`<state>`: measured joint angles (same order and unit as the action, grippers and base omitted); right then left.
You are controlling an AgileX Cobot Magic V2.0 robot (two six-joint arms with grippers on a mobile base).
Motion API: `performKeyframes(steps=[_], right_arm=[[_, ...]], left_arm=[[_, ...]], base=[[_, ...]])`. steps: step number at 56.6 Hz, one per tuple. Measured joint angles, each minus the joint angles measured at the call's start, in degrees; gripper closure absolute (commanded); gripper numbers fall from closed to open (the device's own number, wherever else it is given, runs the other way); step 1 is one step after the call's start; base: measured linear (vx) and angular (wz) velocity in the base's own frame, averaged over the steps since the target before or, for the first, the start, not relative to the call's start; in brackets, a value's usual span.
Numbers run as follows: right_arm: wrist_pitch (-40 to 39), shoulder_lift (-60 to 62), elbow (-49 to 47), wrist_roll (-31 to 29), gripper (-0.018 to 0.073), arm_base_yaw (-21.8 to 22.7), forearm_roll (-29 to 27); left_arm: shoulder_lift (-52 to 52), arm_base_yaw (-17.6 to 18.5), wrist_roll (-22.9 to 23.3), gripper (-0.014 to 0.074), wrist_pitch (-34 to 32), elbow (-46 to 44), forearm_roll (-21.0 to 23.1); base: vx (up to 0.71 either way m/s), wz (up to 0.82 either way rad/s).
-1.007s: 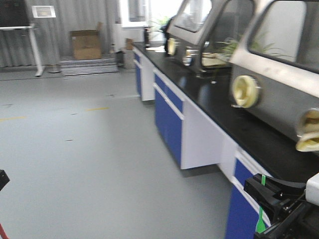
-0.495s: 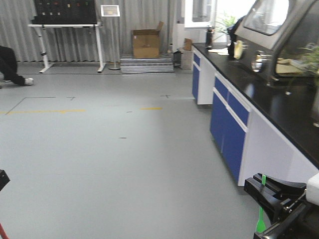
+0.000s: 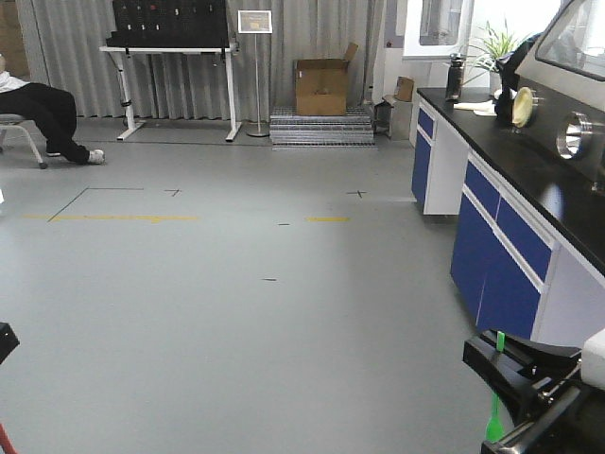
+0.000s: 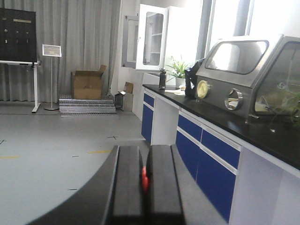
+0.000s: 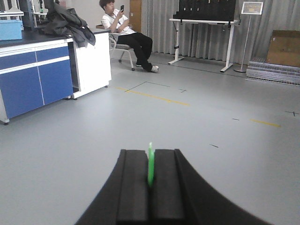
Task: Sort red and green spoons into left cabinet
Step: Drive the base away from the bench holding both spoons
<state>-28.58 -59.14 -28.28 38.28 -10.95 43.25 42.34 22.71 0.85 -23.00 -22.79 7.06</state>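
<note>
In the left wrist view my left gripper [image 4: 144,150] is shut on the red spoon [image 4: 145,178]; only a small red bit shows between the pads. In the right wrist view my right gripper [image 5: 150,152] is shut on the green spoon [image 5: 150,168], which stands edge-on and pokes past the fingertips. In the front view the green spoon [image 3: 494,402] hangs upright from the right gripper [image 3: 496,364] at the bottom right. Only a black sliver of the left gripper [image 3: 5,340] shows at the left edge. Both grippers are held above the open floor. The left cabinet with its blue tray shows at the left of the right wrist view.
A lab bench [image 3: 529,170] with a black top and blue-fronted cabinets runs along the right, with glove boxes [image 4: 243,70] on it. At the back stand a cardboard box [image 3: 321,85], a table [image 3: 170,52] and a sign stand. A seated person [image 5: 124,28] is at the left. A second bench [image 5: 42,70] is nearby.
The whole view has swung left: the bench has slid to the right of the frame and more floor and the back wall show. Both grippers still hold their spoons as before.
</note>
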Motion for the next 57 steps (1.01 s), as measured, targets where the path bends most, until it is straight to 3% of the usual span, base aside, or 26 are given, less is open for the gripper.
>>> performKeyframes(steps=[57], right_arm=[[0.0, 0.0, 0.0, 0.0, 0.0565, 0.0, 0.0]], left_arm=[[0.0, 0.0, 0.0, 0.0596, 0.0, 0.0, 0.0]], base=[[0.63, 0.18]])
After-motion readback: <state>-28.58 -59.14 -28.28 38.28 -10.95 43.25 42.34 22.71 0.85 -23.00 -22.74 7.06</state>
